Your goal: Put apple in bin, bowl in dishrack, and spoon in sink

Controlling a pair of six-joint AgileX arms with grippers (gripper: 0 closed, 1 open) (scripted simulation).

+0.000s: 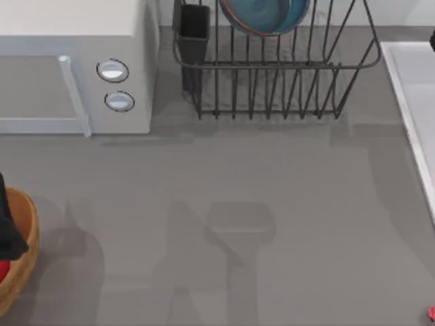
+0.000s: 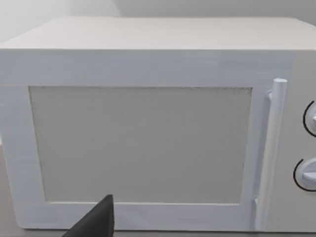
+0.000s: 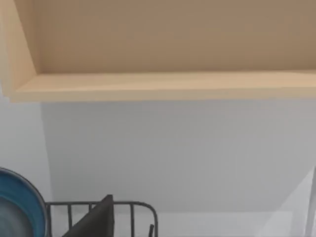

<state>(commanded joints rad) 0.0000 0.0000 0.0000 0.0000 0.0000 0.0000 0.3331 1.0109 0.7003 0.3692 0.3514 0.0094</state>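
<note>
**Figure: bowl racked, apple at the bin, spoon not yet in the sink.**

The bowl (image 1: 265, 15) stands on edge in the dishrack (image 1: 272, 81) at the back of the counter (image 1: 224, 224). The apple (image 1: 3, 270) shows as a red sliver inside the bin (image 1: 26, 234) at the left edge, beneath the dark left tool (image 1: 8, 234) (whether its fingers are wide or narrow cannot be told). The spoon (image 1: 431, 313) lies at the front right edge, with the sink (image 1: 414, 88) along the right side further back. Judged from this layout, only 1 item remains. The right arm (image 1: 432, 42) sits at the right edge over the sink, so it is the nearer of the 2; the spoon lies toward the counter's front from it, and its long axis cannot be made out.
</note>
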